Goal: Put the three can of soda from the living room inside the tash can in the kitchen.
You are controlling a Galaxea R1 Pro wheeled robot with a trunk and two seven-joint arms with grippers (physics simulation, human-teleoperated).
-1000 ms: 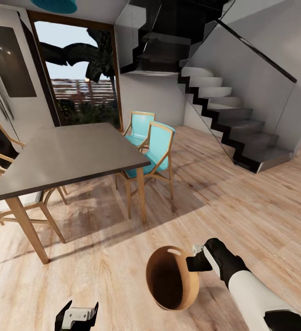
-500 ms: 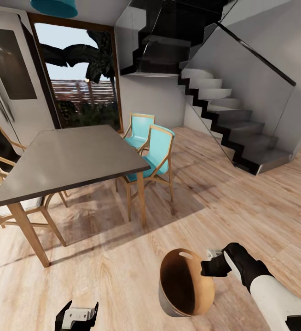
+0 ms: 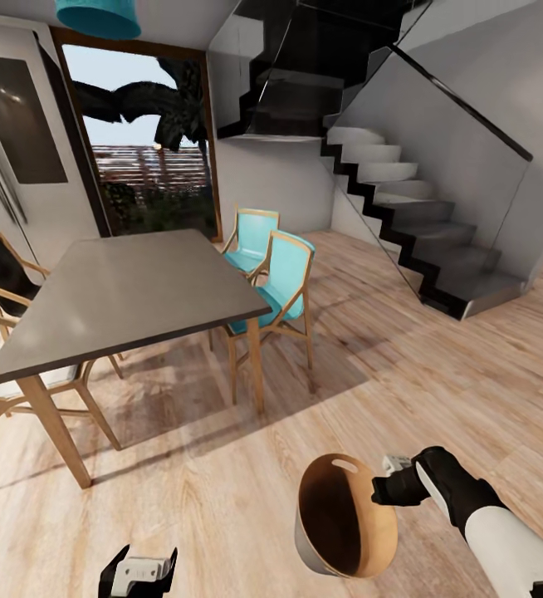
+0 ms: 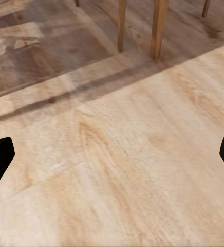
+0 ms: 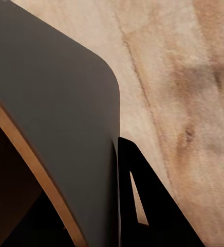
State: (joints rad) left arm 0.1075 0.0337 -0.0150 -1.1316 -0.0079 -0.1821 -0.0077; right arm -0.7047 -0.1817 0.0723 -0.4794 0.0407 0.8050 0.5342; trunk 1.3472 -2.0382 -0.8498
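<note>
Head view shows the right gripper (image 3: 385, 488) with its jaws pinched on the rim of a round bin, grey outside and brown inside (image 3: 344, 517), carried low over the light wood floor (image 3: 437, 365). The left gripper (image 3: 138, 571) hangs with its jaws wide, holding nothing. No soda cans can be seen; this is the room with the grey worktop (image 3: 130, 291), turquoise chairs (image 3: 281, 278) and dark stairs (image 3: 413, 224). To carry well, I think the bin should stay level (it tips sideways now) and clear of the chair legs. The bin's inside is dark but looks empty.
</note>
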